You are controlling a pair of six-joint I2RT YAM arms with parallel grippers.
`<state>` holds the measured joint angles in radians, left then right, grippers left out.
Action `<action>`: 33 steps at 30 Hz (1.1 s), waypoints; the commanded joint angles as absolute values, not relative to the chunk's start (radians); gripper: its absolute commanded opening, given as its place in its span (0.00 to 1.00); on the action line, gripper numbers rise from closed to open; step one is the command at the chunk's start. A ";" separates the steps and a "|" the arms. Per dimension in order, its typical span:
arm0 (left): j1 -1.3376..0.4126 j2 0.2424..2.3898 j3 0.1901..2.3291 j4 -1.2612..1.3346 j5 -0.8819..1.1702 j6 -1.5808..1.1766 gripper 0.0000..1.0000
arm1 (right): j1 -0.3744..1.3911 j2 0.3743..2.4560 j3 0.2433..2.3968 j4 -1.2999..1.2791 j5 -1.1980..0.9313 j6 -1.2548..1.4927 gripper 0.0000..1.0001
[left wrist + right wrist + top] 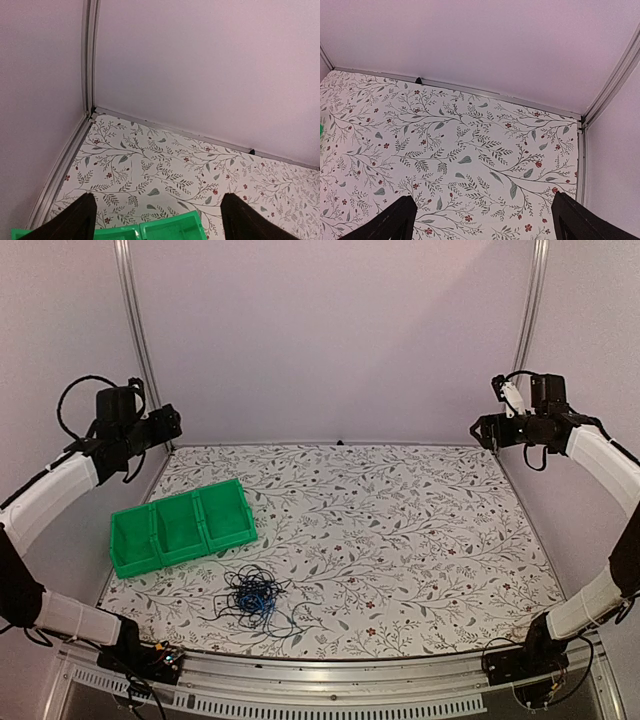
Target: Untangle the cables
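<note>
The cables (253,597) lie in one small tangled heap of thin black and blue wire near the table's front edge, left of centre. A loose strand trails right from the heap. My left gripper (172,424) hangs high at the far left, well above and behind the heap; in its wrist view the fingers (77,220) stand wide apart with nothing between them. My right gripper (480,430) is raised at the far right, open and empty, its fingertips (572,220) framing bare floral tabletop. The cables show in neither wrist view.
A green three-compartment bin (181,527) sits on the left of the floral table, just behind the heap; its far rim (170,227) shows below my left gripper. Pale walls and metal corner posts (135,340) close in the back and sides.
</note>
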<state>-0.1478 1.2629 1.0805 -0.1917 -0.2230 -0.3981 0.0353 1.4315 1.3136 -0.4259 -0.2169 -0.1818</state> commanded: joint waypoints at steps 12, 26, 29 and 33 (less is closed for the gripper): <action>-0.574 1.431 1.332 -0.385 0.273 -0.041 0.78 | 0.244 1.369 1.249 -0.541 -0.557 -0.541 0.94; -0.857 1.536 1.126 -0.802 0.095 -0.159 0.78 | 0.394 1.369 1.116 -0.574 -0.567 -0.632 0.89; -0.866 1.535 1.082 -0.811 0.008 -0.270 0.81 | 0.394 1.377 1.109 -0.570 -0.561 -0.627 0.89; -0.867 1.545 1.024 -0.789 0.033 -0.280 0.82 | 0.394 1.376 1.101 -0.565 -0.552 -0.627 0.89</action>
<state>-0.8597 1.5429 1.0664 -0.7731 0.0521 -0.2100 0.3908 1.3705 1.1149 -0.5766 -0.5549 -0.6250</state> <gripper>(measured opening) 0.821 0.890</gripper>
